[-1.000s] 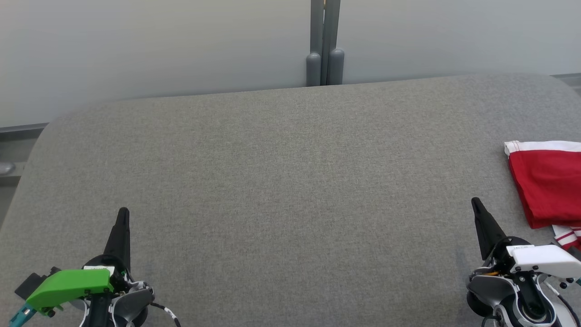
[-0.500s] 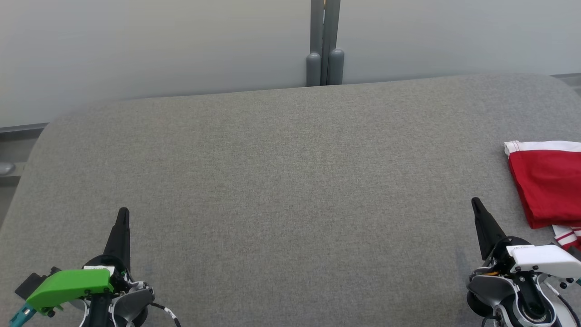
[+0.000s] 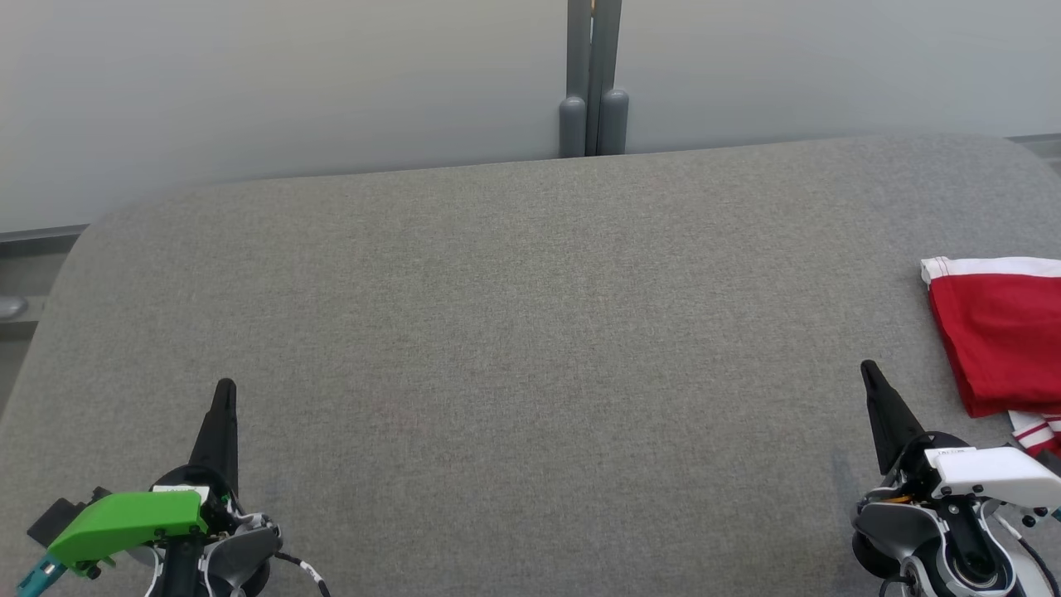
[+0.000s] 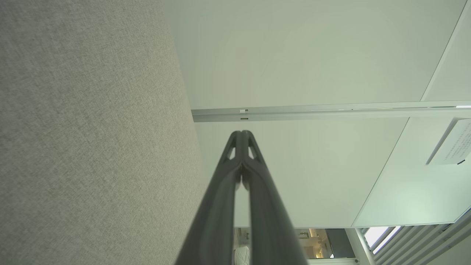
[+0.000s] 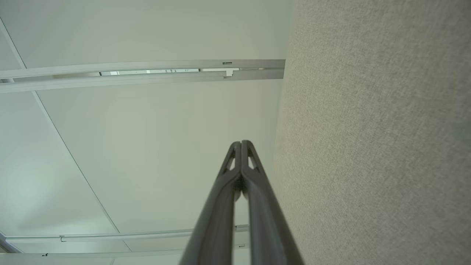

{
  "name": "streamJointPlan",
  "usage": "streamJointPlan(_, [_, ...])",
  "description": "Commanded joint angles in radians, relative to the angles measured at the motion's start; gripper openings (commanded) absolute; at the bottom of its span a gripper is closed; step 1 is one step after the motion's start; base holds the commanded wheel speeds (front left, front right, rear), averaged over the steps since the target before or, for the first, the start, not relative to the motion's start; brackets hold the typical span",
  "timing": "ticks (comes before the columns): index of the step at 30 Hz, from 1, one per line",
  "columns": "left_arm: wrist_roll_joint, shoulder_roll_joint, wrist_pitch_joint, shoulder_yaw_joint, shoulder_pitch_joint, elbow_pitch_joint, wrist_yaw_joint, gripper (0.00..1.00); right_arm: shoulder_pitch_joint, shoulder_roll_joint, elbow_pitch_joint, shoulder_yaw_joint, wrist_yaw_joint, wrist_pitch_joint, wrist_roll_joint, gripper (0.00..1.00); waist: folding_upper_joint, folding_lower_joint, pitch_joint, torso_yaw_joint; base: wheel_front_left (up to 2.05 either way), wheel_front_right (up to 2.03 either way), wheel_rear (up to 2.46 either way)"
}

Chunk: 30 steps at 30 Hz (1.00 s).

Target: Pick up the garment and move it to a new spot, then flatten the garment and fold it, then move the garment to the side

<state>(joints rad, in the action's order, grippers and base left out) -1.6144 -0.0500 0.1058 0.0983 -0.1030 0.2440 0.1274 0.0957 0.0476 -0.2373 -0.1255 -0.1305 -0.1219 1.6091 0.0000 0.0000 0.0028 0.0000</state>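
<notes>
Garment (image 3: pixel 999 340) lies folded at the table's (image 3: pixel 530 332) right edge; we judge the task done. Left gripper (image 3: pixel 225 387) and right gripper (image 3: pixel 867 368) sit clenched, empty.

The premises read as an office-type test room rather than a home. Pale frosted partition panels (image 3: pixel 290 83) close off the far side, joined by a grey metal post (image 3: pixel 593 75). Aluminium rails (image 4: pixel 312 110) run across the panels, and a printed notice (image 4: pixel 450 143), too small to read, is fixed to one. The bench (image 3: pixel 530 332) is broad, round-cornered and covered in plain grey fabric.
</notes>
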Motion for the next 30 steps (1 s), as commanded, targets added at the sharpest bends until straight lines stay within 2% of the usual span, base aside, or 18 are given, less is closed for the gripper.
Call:
streamJointPlan(1, [0.0, 0.0, 0.004, 0.004, -0.011, -0.001, 0.006, 0.0, 0.008, 0.005, 0.003, -0.003, 0.0, -0.004, 0.007, 0.0, 0.0, 0.0, 0.0, 0.0, 0.0, 0.0, 0.0])
streamJointPlan(30, [0.0, 0.0, 0.004, 0.004, -0.011, -0.001, 0.006, 0.0, 0.008, 0.005, 0.003, -0.003, 0.0, -0.003, 0.007, 0.0, 0.0, 0.0, 0.0, 0.0, 0.0, 0.0, 0.0])
